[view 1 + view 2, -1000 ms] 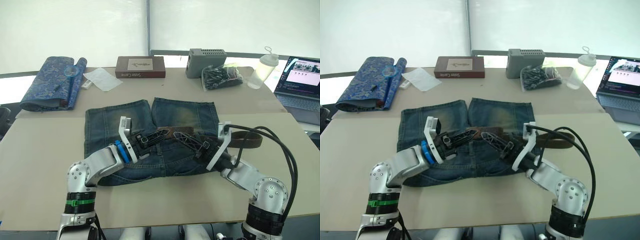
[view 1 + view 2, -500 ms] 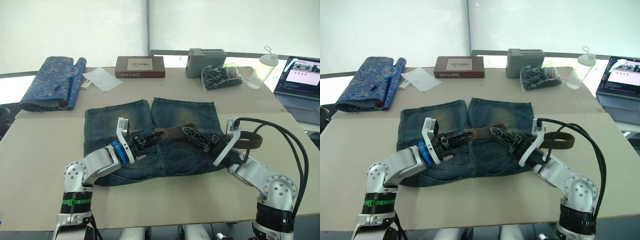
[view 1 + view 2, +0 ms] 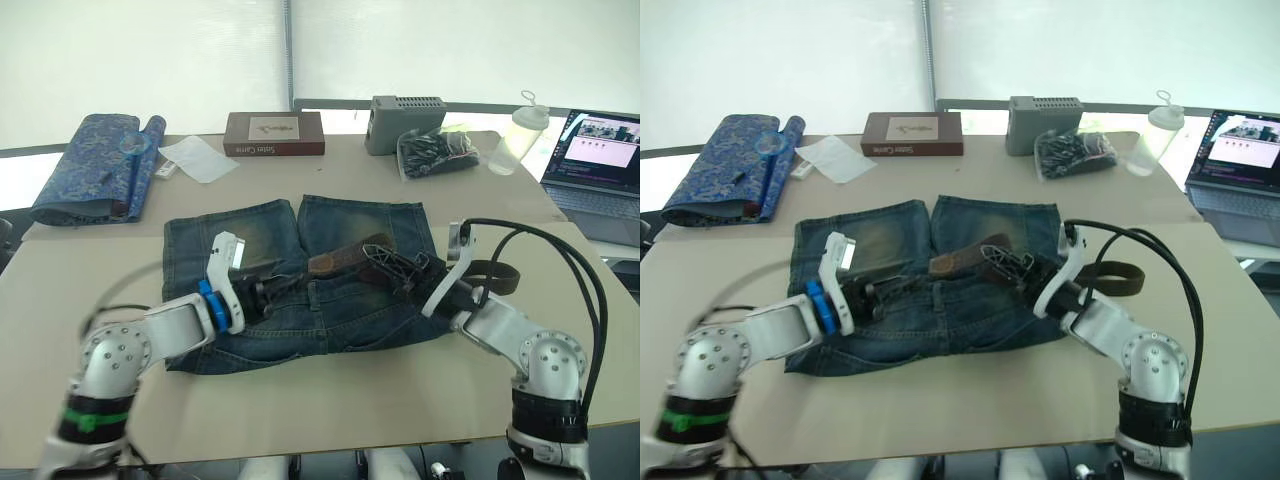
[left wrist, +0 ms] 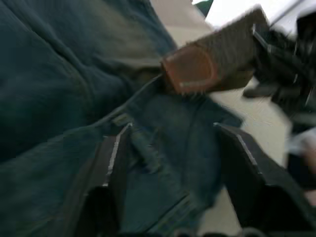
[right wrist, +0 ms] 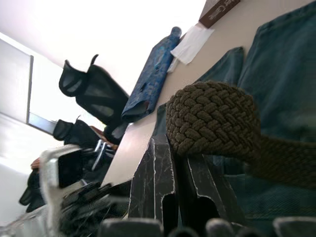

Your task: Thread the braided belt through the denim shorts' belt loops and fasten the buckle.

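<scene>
Right wrist view shows the right gripper (image 5: 180, 168) with jaws closed on the braided belt (image 5: 212, 121), lifted over the denim shorts (image 3: 300, 275) lying flat on the surface (image 3: 330, 400). Left gripper (image 4: 170, 148) hovers with jaws wide open and empty above the waistband, just beside the belt's brown tip.

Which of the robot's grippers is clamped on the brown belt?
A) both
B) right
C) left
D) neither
B: the right gripper is shut on the belt, while the left gripper stands open over the shorts, holding nothing.
</scene>
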You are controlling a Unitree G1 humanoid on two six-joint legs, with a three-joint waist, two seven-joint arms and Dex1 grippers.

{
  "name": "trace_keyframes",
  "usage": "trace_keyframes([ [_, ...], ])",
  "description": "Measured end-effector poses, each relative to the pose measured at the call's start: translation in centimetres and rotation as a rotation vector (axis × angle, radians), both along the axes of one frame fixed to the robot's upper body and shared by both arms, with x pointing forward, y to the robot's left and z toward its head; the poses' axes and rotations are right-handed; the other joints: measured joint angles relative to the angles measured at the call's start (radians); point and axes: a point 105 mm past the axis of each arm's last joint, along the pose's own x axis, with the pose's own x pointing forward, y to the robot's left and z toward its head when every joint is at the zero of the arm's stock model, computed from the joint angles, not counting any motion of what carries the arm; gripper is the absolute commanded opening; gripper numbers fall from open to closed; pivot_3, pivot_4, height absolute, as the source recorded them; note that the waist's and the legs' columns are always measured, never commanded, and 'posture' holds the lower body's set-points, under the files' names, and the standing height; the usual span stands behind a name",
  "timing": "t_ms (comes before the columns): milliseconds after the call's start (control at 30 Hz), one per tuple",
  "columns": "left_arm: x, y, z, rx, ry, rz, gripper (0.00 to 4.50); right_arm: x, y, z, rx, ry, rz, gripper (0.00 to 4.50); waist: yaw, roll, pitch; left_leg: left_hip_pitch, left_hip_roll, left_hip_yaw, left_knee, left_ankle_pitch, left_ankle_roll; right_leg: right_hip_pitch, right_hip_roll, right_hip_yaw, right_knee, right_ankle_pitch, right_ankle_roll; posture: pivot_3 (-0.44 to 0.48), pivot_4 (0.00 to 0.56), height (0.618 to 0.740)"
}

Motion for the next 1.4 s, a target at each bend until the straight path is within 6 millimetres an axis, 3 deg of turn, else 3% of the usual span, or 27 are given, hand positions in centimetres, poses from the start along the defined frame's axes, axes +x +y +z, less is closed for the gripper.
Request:
trace_keyframes([
  [33,-0.3,0.1,0.0,0.012,-0.034,-0.024,4.45,0.1,0.0,-0.2,-0.015,0.007,0.000,0.00,0.000,0.000,0.000,0.000,0.000,0.000,-0.001,0.000,0.000,0.000,-0.001,0.000,0.000,0.000,0.000,0.000,0.150,0.740],
  [200,-2.8,1.8,-1.4,0.069,-0.127,-0.119,4.45,0.9,-0.2,-1.9,-0.125,0.050,-0.018,0.00,-0.002,0.000,0.000,-0.002,0.004,0.000,-0.003,0.000,0.000,-0.004,-0.002,-0.001,0.000,-0.001,-0.001,0.000,0.150,0.740],
  [333,-3.9,2.9,-1.1,0.097,-0.194,-0.153,4.45,1.1,-0.5,-3.2,-0.186,0.082,-0.025,0.00,-0.001,0.000,0.000,-0.002,0.006,0.000,-0.003,0.000,0.000,-0.004,-0.005,-0.001,0.000,-0.001,-0.001,0.000,0.150,0.740],
  [633,-4.2,3.6,-0.7,0.094,-0.243,-0.146,4.45,0.6,-1.0,-4.6,-0.253,0.114,0.000,0.00,-0.001,0.000,0.000,-0.002,0.007,0.000,-0.001,0.000,0.001,-0.002,-0.001,-0.003,0.000,0.003,0.006,0.000,0.150,0.740],
  [1400,-4.5,3.8,-1.9,0.091,-0.206,-0.141,4.45,-1.6,1.1,-3.1,-0.127,0.049,0.173,0.00,-0.011,0.000,0.000,-0.001,0.009,0.001,-0.001,0.000,0.001,-0.001,0.002,-0.003,0.001,0.003,0.006,0.000,0.150,0.740],
])
